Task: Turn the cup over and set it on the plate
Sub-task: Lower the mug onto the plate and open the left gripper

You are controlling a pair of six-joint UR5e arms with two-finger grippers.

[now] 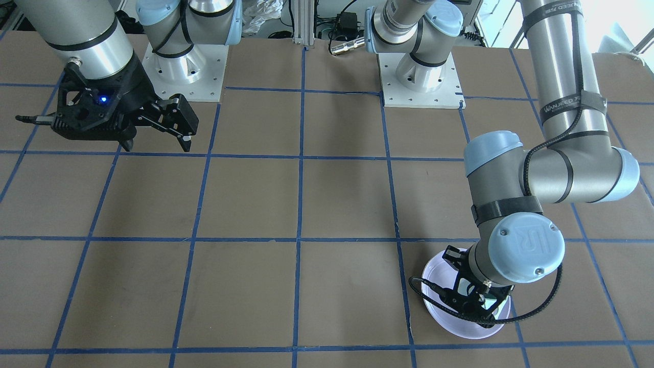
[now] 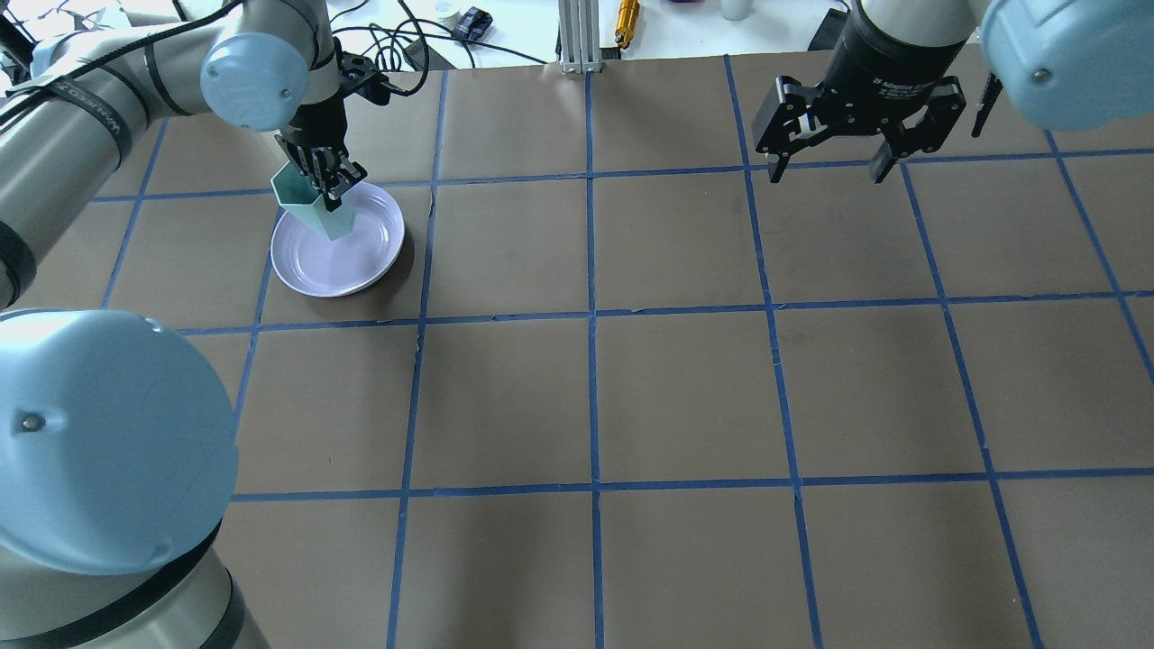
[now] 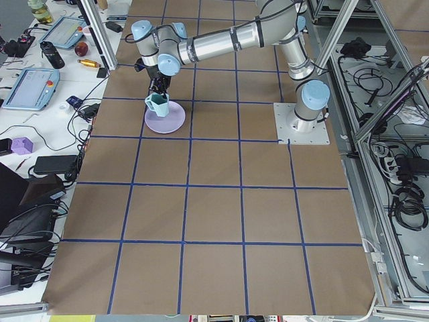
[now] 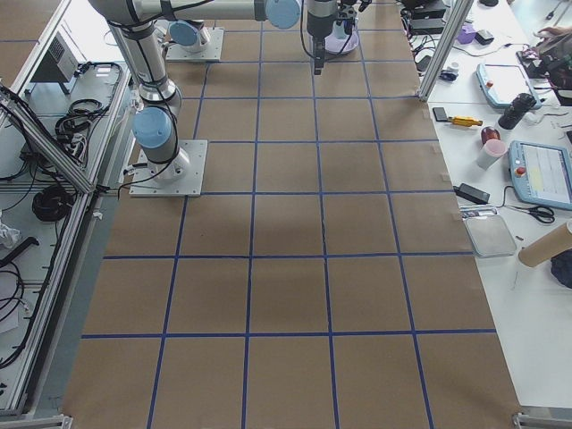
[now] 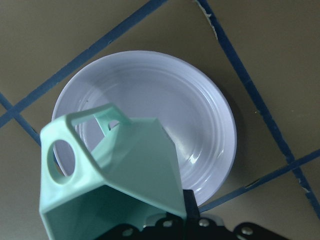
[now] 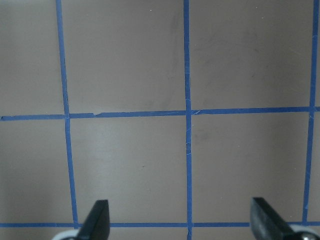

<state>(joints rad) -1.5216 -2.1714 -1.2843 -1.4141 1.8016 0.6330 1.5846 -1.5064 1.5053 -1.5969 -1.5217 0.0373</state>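
The pale mint-green cup is held in my left gripper, which is shut on its wall. The cup hangs tilted over the far left part of the lavender plate, hexagonal rim up and leaning left. The left wrist view shows the cup with its handle on the left, just over the plate; I cannot tell whether they touch. In the front view the wrist hides most of the cup above the plate. My right gripper is open and empty, high over the far right of the table.
The brown table carries a grid of blue tape. Both arm bases stand at the robot's edge. Cables and small tools lie beyond the far edge. The right wrist view shows only the bare table between its fingers.
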